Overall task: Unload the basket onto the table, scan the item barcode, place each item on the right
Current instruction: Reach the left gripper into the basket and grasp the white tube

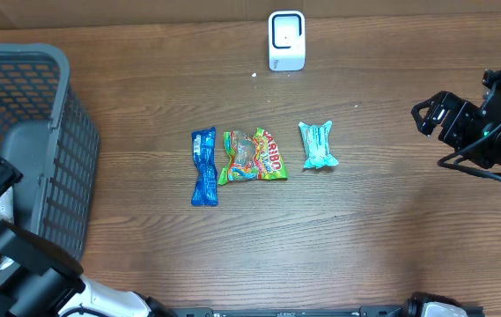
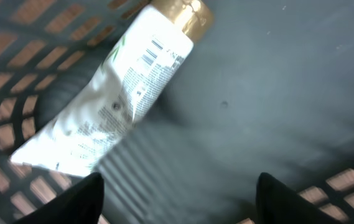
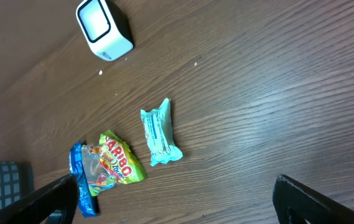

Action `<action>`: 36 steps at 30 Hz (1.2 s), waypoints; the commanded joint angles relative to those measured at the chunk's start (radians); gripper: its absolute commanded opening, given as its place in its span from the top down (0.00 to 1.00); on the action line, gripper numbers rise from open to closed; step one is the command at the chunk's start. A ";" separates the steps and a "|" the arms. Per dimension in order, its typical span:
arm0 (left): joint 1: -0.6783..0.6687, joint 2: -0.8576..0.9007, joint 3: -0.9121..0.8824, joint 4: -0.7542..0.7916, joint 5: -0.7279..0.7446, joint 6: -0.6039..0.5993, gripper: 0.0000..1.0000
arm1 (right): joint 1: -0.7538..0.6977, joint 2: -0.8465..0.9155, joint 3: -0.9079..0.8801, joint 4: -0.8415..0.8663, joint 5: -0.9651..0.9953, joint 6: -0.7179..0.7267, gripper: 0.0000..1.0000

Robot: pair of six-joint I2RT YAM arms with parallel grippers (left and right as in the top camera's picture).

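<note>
A white tube (image 2: pixel 114 99) with a gold cap (image 2: pixel 186 15) lies on the grey floor of the basket (image 2: pixel 276 93), its printed side and a small barcode (image 2: pixel 147 59) facing up. My left gripper (image 2: pixel 180 180) hovers open well above the basket floor, short of the tube, with nothing between its fingers. In the overhead view the tube is partly hidden. The white scanner (image 1: pixel 286 40) stands at the table's back edge. Far to the right my right gripper (image 1: pixel 426 114) is open and empty, well above the table.
Three packets lie mid-table: a blue one (image 1: pixel 203 165), a green Haribo bag (image 1: pixel 253 156) and a teal one (image 1: pixel 317 144). The dark mesh basket (image 1: pixel 65 132) fills the left side, with my left arm over its near end.
</note>
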 commanded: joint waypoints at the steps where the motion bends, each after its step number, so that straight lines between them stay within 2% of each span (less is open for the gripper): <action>1: -0.001 0.044 -0.064 0.046 -0.083 0.091 0.23 | 0.005 0.003 0.019 0.006 -0.002 -0.006 0.00; 7: -0.001 0.130 -0.137 0.127 -0.262 0.029 0.31 | 0.005 0.008 0.004 0.018 -0.001 -0.006 0.00; 12: -0.001 0.195 -0.137 0.150 -0.365 -0.047 0.31 | 0.005 0.023 0.002 0.018 -0.002 -0.006 0.00; 17: -0.003 0.209 -0.136 0.208 -0.378 -0.043 0.32 | 0.005 0.036 0.002 0.018 -0.002 -0.006 0.00; 23: -0.009 0.212 -0.137 0.282 -0.377 -0.018 0.44 | 0.005 0.050 0.002 0.018 -0.002 -0.006 0.00; 24: -0.011 0.217 -0.137 0.285 -0.376 -0.018 0.52 | 0.005 0.054 0.002 0.019 -0.002 -0.006 0.00; 26: -0.015 0.224 -0.137 0.284 -0.375 -0.018 0.62 | 0.005 0.058 0.002 0.021 -0.002 -0.006 0.00; 29: -0.024 0.235 -0.137 0.276 -0.351 -0.018 0.91 | 0.005 0.064 0.002 0.022 -0.001 -0.006 0.00; 31: -0.032 0.236 -0.137 0.267 -0.343 -0.019 0.96 | 0.005 0.066 0.002 0.022 -0.001 -0.006 0.00; 36: -0.074 0.235 -0.136 0.251 -0.258 -0.017 0.96 | 0.005 0.066 0.002 0.022 -0.001 -0.006 0.00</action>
